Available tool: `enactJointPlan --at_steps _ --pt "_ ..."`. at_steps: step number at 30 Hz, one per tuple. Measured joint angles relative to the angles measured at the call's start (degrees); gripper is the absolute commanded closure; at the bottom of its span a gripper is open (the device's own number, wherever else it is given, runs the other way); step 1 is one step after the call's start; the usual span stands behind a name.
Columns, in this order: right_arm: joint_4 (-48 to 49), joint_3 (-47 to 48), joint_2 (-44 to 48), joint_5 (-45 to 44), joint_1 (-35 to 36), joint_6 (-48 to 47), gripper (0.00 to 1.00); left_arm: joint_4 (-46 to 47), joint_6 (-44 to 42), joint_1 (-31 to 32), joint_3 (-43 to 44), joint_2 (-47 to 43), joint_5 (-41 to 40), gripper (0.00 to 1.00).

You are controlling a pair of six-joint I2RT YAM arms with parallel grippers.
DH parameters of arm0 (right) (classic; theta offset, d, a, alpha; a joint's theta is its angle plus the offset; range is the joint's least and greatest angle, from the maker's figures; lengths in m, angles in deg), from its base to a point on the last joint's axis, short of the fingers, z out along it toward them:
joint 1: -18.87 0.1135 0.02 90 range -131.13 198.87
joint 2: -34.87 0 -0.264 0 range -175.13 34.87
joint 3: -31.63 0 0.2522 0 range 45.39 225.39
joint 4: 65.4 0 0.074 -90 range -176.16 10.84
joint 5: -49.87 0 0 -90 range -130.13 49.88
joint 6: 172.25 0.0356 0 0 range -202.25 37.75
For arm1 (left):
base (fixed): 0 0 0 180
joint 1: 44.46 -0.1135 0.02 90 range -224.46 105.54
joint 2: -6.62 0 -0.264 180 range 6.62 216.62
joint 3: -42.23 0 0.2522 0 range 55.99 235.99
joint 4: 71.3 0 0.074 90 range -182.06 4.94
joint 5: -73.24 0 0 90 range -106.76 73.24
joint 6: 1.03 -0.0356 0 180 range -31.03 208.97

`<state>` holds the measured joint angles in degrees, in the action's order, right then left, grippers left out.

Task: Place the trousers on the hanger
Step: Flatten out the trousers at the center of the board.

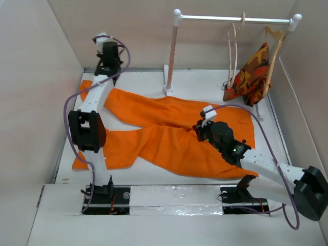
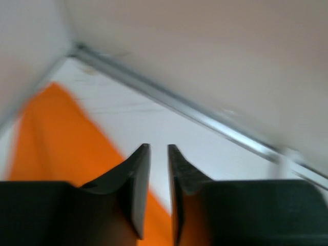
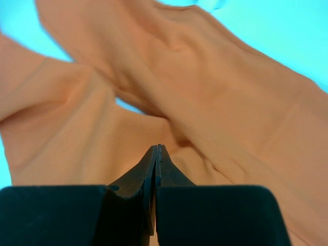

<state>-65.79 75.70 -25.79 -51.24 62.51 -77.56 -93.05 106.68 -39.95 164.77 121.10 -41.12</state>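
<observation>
**A:** Where do the trousers (image 1: 169,138) lie?

**B:** They lie spread flat across the tabletop (image 1: 154,173). The waist is toward the right edge. One leg runs to the far left corner and the other toward the near left corner.

**A:** And the hanger (image 1: 234,51)?

**B:** It hangs bare on the rail (image 1: 236,19) along the far edge, toward the right corner, well apart from the trousers. Just beside it, nearer the right edge, a second hanger (image 1: 277,41) carries a camouflage garment (image 1: 251,74).

**A:** What of the left gripper (image 2: 159,148)?

**B:** It is up at the far left corner, above the end of the far leg. Its jaws stand a little apart with a narrow gap, and nothing is between them. Its wrist view is blurred, showing orange cloth below and the seam where the tabletop meets the back wall.

**A:** And the right gripper (image 3: 158,149)?

**B:** It sits low over the middle of the trousers, near where the two legs meet. Its jaws are pressed tight together with the tips touching each other. The wrist view shows no cloth caught between them, only folds of orange beyond the tips.
</observation>
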Motion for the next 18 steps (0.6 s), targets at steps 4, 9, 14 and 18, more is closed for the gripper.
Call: enactJointPlan --at_steps 4,9,14,18 --pt "-1.5 -2.5 6.8 -3.8 -4.4 3.9 1.0 14.7 5.7 13.7 -21.2 -14.7 7.2 1.0" --pt "-5.6 -6.6 16.8 -8.4 -13.3 9.7 1.0 27.8 9.4 27.8 -44.2 -24.8 11.1 1.0" --pt "-8.3 -10.9 19.5 -8.1 -28.5 13.0 1.0 31.7 10.4 35.8 -57.2 -25.8 9.2 0.99" --pt "-8.0 -11.3 12.8 -2.0 -42.4 13.5 1.0 32.3 8.8 43.8 -61.1 -27.8 5.2 0.95"
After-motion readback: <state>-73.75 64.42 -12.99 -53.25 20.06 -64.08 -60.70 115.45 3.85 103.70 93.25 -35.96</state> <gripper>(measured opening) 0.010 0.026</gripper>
